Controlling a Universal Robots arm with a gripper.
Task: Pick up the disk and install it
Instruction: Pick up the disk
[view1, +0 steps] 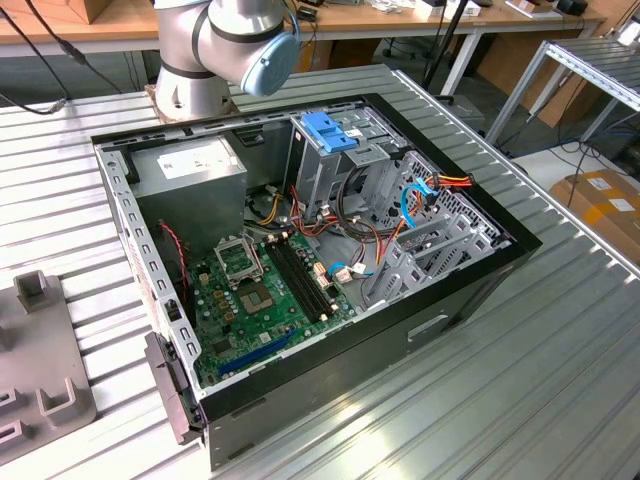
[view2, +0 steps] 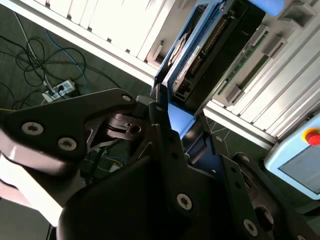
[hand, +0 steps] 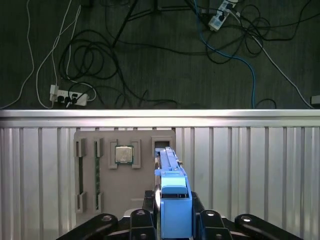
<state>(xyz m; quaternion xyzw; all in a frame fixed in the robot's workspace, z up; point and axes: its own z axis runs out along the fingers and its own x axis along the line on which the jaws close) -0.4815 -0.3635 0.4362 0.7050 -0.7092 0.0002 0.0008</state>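
In both wrist views my gripper (hand: 173, 212) (view2: 180, 120) is shut on the disk (hand: 172, 192) (view2: 210, 45), a dark drive in a bright blue carrier. The black fingers (hand: 200, 220) clamp the carrier on both sides, and the drive stands on edge away from them. In the first wrist view the disk hangs above a grey parts holder (hand: 125, 200) on the ribbed table, its far end lined up over the holder's slot (hand: 161, 146). The exterior view shows the open computer case (view1: 320, 250) with its grey drive cage (view1: 440, 240) at the exterior view's right.
The holder (view1: 40, 370) carries a processor chip (hand: 123, 154). A fixed blue bracket (view1: 325, 130) tops the case's rear cage. The arm's base (view1: 190, 80) stands behind the case. Cables and power strips (hand: 67, 96) lie on the floor past the table edge. A pendant with a red button (view2: 311, 136) is nearby.
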